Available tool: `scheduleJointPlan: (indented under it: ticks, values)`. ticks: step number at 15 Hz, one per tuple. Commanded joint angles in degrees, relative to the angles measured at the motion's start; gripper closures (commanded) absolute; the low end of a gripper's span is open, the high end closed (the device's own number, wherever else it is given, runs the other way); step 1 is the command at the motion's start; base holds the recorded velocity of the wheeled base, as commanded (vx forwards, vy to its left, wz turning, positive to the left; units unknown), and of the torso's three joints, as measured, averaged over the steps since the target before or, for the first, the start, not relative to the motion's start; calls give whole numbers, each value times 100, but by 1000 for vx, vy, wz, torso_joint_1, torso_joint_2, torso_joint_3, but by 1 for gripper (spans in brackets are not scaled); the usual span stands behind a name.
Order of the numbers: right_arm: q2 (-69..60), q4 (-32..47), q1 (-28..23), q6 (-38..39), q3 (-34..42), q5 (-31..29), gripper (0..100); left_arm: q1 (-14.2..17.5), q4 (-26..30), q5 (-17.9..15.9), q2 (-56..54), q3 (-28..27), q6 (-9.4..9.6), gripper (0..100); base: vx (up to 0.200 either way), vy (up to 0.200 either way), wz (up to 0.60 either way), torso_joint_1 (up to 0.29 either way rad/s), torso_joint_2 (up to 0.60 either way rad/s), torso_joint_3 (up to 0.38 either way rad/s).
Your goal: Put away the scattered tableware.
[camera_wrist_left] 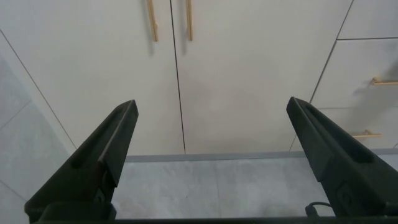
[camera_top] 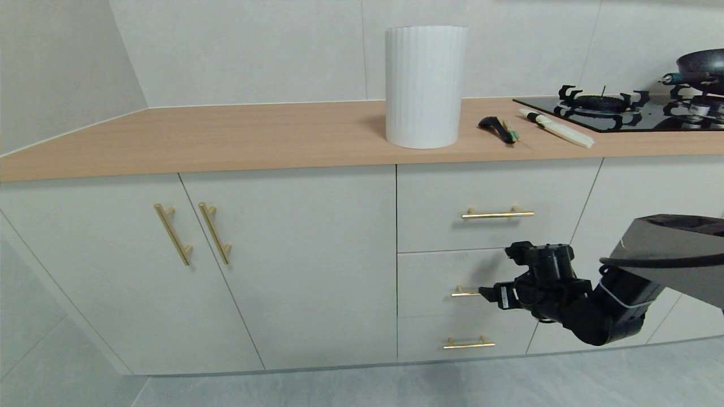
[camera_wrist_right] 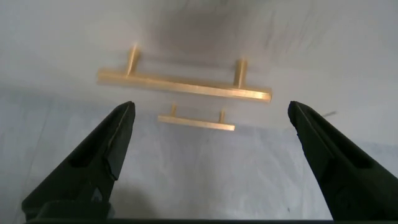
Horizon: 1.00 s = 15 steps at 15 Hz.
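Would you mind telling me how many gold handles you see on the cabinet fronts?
5. Two upright handles sit side by side on the left doors. Three lie on the drawers: top handle, middle handle, partly behind the right gripper, and bottom handle.

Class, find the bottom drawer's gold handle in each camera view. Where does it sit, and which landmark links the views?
Head view: the bottom drawer handle, lowest of three, below the right gripper.
Left wrist view: the handle near the floor, beside the cupboard doors.
Right wrist view: the handle is the smaller, farther bar.
Shared landmark: the middle drawer handle, directly above it in all three.
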Motion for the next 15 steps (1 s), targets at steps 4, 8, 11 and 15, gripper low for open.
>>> scheduleJointPlan:
  ticks: [4,8,11,15]
  values:
    - [670,-208,94,127,-466,-275,0,0,-1,4,2,0,-1,0,0,0,0,0,0,0]
    - [828,-112,94,118,-624,-389,0,0,-1,4,2,0,-1,0,0,0,0,0,0,0]
    - [916,-85,86,118,-703,-389,0,0,-1,4,2,0,-1,0,0,0,0,0,0,0]
    - [907,-15,86,100,-686,-398,0,0,-1,4,2,0,-1,0,0,0,0,0,0,0]
